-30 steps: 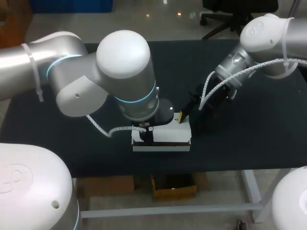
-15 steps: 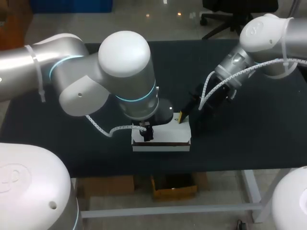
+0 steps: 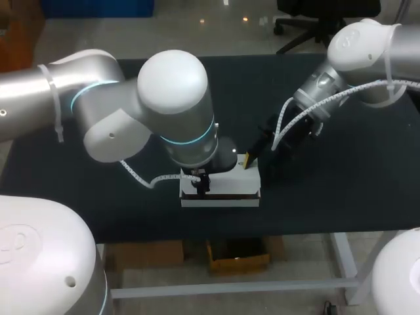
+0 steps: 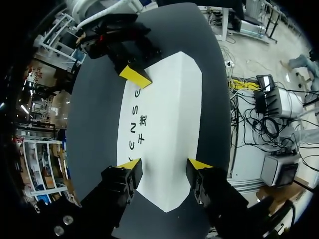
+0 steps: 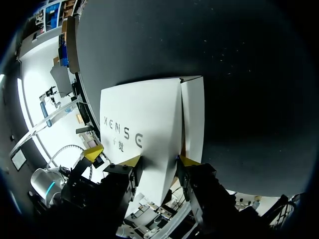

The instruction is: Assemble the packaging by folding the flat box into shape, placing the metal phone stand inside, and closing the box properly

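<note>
On the worktop (image 3: 341, 197): one white box (image 3: 226, 184), folded into shape with its printed lid down, lies between the two claws.
Left claw (image 4: 165, 167): straddles the box's left end, the box running away ahead of it; whether it is clenched on the box or released, I cannot tell.
Box: its far end reaches the right claw; a narrow side panel shows beside the lid in the right wrist view.
Phone stand: not to be seen in any view; probably already inside.
Right claw (image 5: 159, 162): at the box's right rear corner, the box end directly under it; grasping or released, I cannot tell.
Step in hand: closing, judging by the lowered lid.
Next move: likely seat the side panel flush and press the lid home while the other claw steadies the box.
</note>
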`<state>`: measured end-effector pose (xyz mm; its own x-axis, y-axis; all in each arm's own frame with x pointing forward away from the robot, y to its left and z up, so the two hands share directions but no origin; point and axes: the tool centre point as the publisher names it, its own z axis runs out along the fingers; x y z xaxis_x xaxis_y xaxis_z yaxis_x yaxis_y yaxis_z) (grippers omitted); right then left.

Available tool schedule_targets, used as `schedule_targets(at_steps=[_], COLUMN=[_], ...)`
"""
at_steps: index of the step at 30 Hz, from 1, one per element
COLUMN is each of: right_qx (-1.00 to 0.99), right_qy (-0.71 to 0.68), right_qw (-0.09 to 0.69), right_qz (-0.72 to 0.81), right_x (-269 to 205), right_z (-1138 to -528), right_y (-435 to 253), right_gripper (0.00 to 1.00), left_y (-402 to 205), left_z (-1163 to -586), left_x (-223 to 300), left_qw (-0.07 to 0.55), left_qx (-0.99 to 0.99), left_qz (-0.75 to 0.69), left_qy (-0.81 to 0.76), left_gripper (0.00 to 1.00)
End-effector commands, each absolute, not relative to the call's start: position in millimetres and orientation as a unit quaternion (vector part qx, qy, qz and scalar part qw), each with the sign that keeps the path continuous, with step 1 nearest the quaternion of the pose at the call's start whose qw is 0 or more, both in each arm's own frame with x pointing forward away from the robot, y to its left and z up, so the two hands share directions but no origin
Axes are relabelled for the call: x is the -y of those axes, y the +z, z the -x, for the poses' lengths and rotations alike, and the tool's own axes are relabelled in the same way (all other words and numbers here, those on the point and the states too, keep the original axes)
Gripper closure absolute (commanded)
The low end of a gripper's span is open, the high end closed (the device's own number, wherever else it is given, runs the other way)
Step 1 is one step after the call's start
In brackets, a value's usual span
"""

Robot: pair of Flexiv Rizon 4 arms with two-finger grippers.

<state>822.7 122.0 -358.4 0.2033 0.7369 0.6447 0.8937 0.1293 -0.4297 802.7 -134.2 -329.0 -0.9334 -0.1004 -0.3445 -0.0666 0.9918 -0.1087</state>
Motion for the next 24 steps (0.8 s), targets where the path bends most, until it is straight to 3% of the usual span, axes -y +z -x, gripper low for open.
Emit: schedule_targets(at_steps=[1, 24], right_qx=[0.625, 0.625], right_qy=[-0.092, -0.092], right_qw=[0.421, 0.421], right_qz=[0.651, 0.651], right_x=[-122.4, -122.8], right_z=[-824.0, -824.5], right_y=[-358.5, -358.3], right_gripper=[0.58, 0.58], left_y=[-334.5, -339.5], left_z=[-800.6, -810.1], left_x=[137.0, 141.9], left_qw=[0.190, 0.242], left_qx=[-0.980, -0.968], left_qz=[0.044, 0.051], left_qy=[-0.044, -0.039], left_gripper=[0.42, 0.60])
